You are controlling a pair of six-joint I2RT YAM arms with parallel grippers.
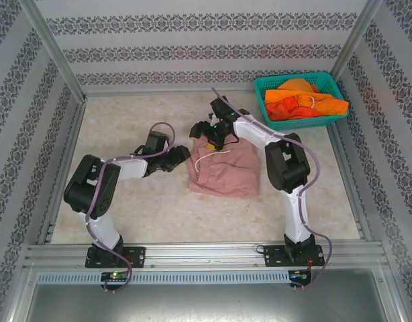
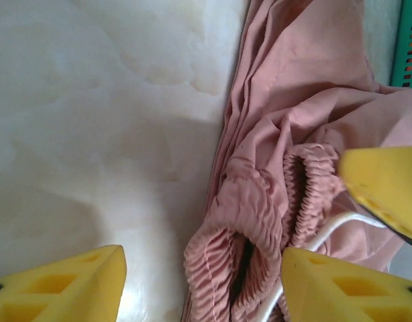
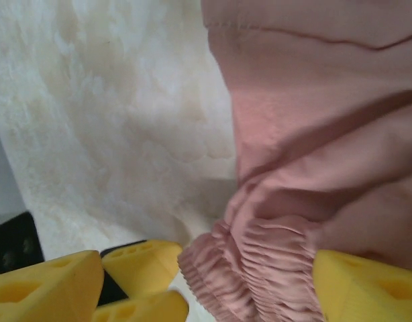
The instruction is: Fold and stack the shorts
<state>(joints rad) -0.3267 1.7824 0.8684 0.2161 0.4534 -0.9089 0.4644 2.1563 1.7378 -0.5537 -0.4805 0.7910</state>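
The dusty pink shorts (image 1: 224, 172) lie crumpled in the middle of the table, white drawstring (image 1: 207, 155) on top. My left gripper (image 1: 184, 153) is at their left waistband corner. In the left wrist view its yellow fingers (image 2: 65, 288) stand open (image 2: 202, 282) astride the gathered waistband (image 2: 226, 261), the right one against the cloth. My right gripper (image 1: 210, 134) is at the far edge of the shorts, open (image 3: 209, 285) with the pink waistband (image 3: 260, 268) between its fingers (image 3: 367, 288). Bright orange shorts (image 1: 300, 100) sit in the basket.
The teal mesh basket (image 1: 263, 87) stands at the back right, its edge also in the left wrist view (image 2: 410, 40). The two grippers are close together: a right finger (image 2: 387, 188) shows beside the left gripper. Patterned walls enclose the pale tabletop (image 1: 139, 201).
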